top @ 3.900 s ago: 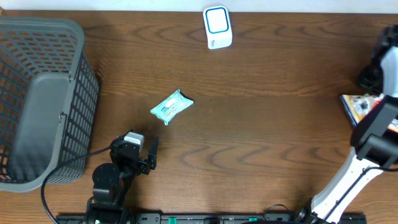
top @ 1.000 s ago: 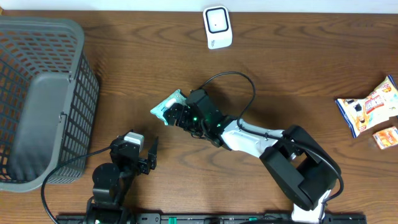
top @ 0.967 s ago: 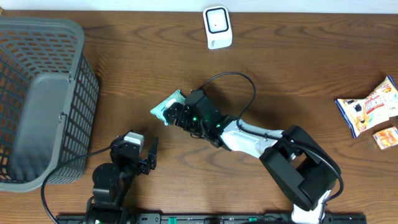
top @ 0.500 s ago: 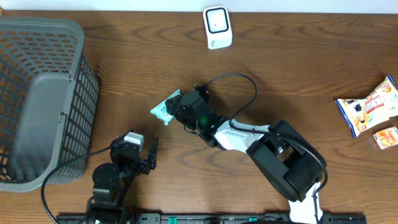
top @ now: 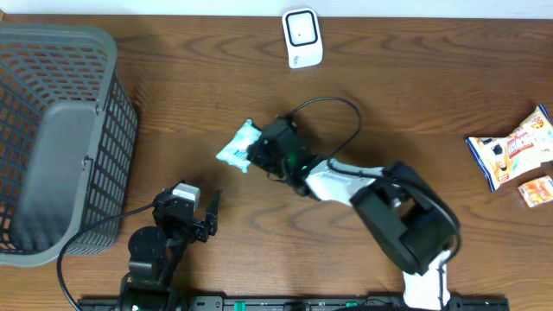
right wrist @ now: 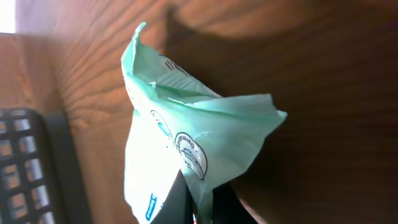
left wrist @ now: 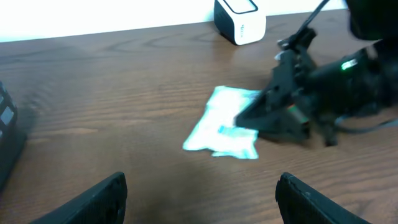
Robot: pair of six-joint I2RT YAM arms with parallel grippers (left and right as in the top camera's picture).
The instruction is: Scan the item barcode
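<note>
**Right fingers pinch the packet at mid-bench**

The right fingers are clenched on the packet, a pale green soft pack with printed round marks. They grip it by the edge nearest the right arm. In the right wrist view the dark tips meet at the bottom of the frame, with a fold of the wrapper caught between them. The rest of the pack fans out crumpled above the grip.

The packet sits near the middle of the bench. It is between the basket on the left and the right arm's white link. The left wrist view shows it low over the wood, its free end toward the camera. Whether that end touches the bench I cannot tell.

The scanner, white with a blue-framed window, stands at the far edge, well apart from the packet.

The left fingers are released and spread wide, with nothing between them. They are at the near edge, aimed toward the packet but well short of it.

Two snack packs lie at the right edge of the bench.
</note>
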